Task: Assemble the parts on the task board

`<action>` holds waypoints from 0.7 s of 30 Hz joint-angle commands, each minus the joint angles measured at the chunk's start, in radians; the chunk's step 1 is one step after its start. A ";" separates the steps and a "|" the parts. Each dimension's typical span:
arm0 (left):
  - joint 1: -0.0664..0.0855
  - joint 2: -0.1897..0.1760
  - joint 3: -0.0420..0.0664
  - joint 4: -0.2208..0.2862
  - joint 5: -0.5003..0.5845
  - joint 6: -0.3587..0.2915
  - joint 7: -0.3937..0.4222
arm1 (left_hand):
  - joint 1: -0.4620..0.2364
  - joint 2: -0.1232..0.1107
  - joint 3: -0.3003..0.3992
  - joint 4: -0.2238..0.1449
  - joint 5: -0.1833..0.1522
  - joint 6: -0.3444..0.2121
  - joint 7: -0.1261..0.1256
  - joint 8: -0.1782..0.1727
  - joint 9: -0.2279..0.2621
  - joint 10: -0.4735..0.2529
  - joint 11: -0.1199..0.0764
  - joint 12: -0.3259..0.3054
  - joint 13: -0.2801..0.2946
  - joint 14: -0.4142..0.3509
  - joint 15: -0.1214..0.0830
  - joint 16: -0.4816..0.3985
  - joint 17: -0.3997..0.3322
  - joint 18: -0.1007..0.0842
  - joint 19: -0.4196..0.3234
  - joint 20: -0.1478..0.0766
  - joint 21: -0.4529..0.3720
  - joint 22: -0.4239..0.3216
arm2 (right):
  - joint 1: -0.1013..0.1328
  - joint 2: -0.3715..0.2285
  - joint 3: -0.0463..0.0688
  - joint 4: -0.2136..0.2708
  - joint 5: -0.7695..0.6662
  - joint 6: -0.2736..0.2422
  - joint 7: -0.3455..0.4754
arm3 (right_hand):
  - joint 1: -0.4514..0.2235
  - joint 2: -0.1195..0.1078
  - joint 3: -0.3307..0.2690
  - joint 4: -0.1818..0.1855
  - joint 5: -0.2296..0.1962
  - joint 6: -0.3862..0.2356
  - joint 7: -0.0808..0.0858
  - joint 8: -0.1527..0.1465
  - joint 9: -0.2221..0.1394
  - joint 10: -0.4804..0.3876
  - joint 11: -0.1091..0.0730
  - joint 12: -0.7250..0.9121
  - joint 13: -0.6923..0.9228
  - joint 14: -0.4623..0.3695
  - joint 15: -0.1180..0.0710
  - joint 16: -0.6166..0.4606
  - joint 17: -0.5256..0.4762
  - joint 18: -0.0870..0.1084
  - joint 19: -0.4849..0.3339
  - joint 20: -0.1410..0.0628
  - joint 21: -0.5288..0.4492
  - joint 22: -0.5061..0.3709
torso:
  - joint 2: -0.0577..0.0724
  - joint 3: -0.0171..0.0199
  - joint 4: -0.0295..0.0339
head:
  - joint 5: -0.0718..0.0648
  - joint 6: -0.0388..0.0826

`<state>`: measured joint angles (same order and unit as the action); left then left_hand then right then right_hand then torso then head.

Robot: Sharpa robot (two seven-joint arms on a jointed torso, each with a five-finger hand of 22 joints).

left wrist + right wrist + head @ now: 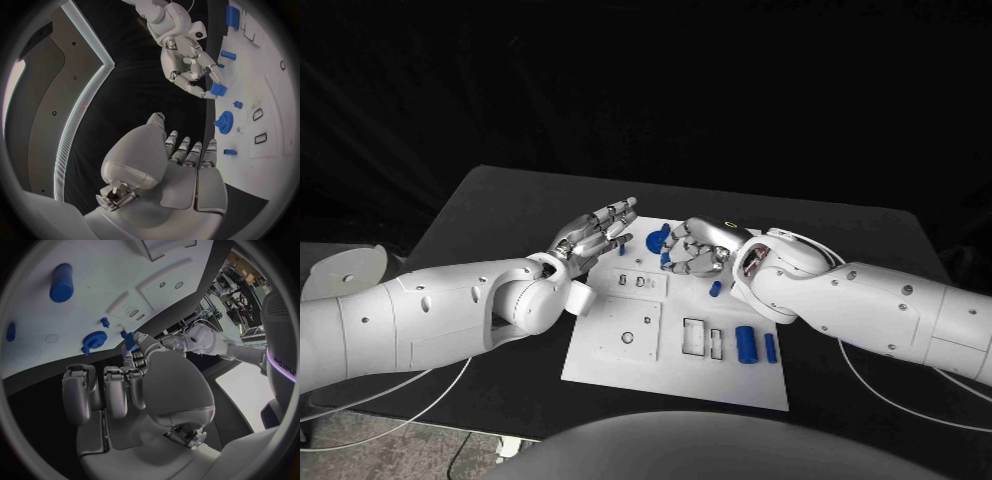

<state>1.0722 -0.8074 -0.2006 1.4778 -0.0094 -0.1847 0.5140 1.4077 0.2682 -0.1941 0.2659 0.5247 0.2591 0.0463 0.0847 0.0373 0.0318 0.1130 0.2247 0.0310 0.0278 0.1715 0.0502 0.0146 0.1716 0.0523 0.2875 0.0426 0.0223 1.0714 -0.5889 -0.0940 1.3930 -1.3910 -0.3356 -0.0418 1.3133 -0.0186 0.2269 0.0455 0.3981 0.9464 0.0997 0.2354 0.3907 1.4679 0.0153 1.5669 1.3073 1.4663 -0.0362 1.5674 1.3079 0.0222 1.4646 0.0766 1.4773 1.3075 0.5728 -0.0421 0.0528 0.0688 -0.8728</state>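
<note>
The white task board (610, 345) lies in the middle of the black table. My right hand (697, 245) hovers over its far end and pinches a small blue block (217, 89) between thumb and fingertip; the same block (129, 338) is seen in the right wrist view. My left hand (596, 232) is beside it over the board's far left corner, fingers (187, 152) stretched out and holding nothing. A blue gear (656, 238) sits on the board between the two hands. Two blue cylinders (747, 343) lie side by side near the board's right edge.
A small blue peg (715, 288) lies under my right wrist. Rectangular recesses (694, 336) and round holes (627, 338) mark the board's middle. Another small blue piece (230, 152) lies near the gear. Black table (502, 215) surrounds the board.
</note>
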 commanded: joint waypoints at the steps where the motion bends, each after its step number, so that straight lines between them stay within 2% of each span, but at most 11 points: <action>1: 0.000 0.004 0.001 0.003 0.000 0.012 0.009 | 0.008 0.002 0.005 -0.003 0.003 -0.001 0.007 0.004 0.001 -0.001 0.003 0.005 0.001 0.002 0.005 0.005 0.001 0.005 0.005 0.004 0.006 0.001 | -0.009 0.018 0.000 -0.024 -0.032 0.035 -0.042 | 0.004 -0.007 0.003 -0.004 -0.004 0.003 -0.004 0.004 0.025 0.103 0.002 0.004 0.263 0.104 -0.002 0.003 0.263 0.009 0.026 -0.003 -0.006 0.218 | 0.000 -0.0002 0.0006 | 0.001 0.000; 8: 0.000 0.003 0.001 0.006 0.000 0.013 0.008 | 0.008 0.001 0.005 -0.003 0.003 -0.001 0.007 0.004 0.001 -0.001 0.003 0.006 0.001 0.002 0.005 0.005 0.001 0.005 0.006 0.004 0.006 0.001 | -0.027 0.045 0.000 -0.055 -0.036 0.052 -0.056 | 0.006 -0.008 0.005 -0.008 -0.001 0.002 -0.003 0.003 0.025 0.103 0.005 0.004 0.263 0.104 -0.001 0.003 0.263 0.011 0.020 -0.003 -0.013 0.215 | 0.001 0.0002 -0.0009 | 0.009 0.000; 13: 0.000 0.002 0.001 0.007 0.000 0.013 0.008 | 0.008 0.001 0.005 -0.003 0.003 -0.001 0.007 0.004 0.001 -0.001 0.003 0.006 0.001 0.002 0.005 0.005 0.001 0.005 0.006 0.004 0.006 0.001 | -0.033 0.055 0.000 -0.064 -0.036 0.061 -0.060 | 0.009 -0.009 0.008 -0.011 0.001 0.000 -0.001 0.002 0.026 0.103 0.006 0.004 0.263 0.104 0.001 0.003 0.263 0.012 0.019 -0.002 -0.015 0.214 | 0.000 -0.0005 0.0003 | 0.008 0.000; 17: 0.000 0.003 0.001 0.007 0.000 0.015 0.006 | 0.008 0.001 0.005 -0.003 0.003 -0.001 0.007 0.004 0.001 -0.001 0.003 0.006 0.001 0.002 0.005 0.005 0.001 0.005 0.006 0.004 0.006 0.001 | -0.036 0.063 0.000 -0.075 -0.037 0.063 -0.059 | 0.010 -0.009 0.009 -0.012 0.002 -0.002 0.000 0.001 0.026 0.103 0.006 0.004 0.263 0.104 0.001 0.003 0.263 0.012 0.019 -0.001 -0.016 0.214 | -0.002 -0.0006 -0.0021 | 0.009 0.000; 21: 0.000 0.004 0.001 0.005 0.000 0.017 0.005 | 0.008 0.001 0.005 -0.003 0.003 -0.001 0.007 0.004 0.001 -0.001 0.003 0.006 0.001 0.002 0.005 0.005 0.001 0.005 0.006 0.004 0.006 0.001 | -0.038 0.068 0.000 -0.082 -0.037 0.066 -0.058 | 0.010 -0.009 0.009 -0.013 0.002 -0.003 0.000 0.001 0.026 0.103 0.007 0.004 0.263 0.104 0.002 0.003 0.263 0.012 0.018 -0.001 -0.016 0.214 | -0.002 -0.0002 0.0004 | 0.008 0.000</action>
<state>1.0722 -0.8053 -0.2005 1.4815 -0.0094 -0.1845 0.5132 1.4077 0.2682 -0.1941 0.2659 0.5247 0.2591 0.0463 0.0846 0.0371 0.0318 0.1129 0.2247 0.0307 0.0278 0.1715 0.0502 0.0144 0.1717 0.0522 0.2875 0.0426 0.0222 1.0354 -0.5233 -0.0940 1.3139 -1.4137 -0.2916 -0.0916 1.3176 -0.0230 0.2336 0.0387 0.3945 0.9408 0.1020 0.2352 0.3984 1.4679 0.0153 1.5670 1.3080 1.4663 -0.0362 1.5674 1.3077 0.0222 1.4646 0.0767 1.4656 1.3073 0.5714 -0.0421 0.0519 0.0777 -0.8728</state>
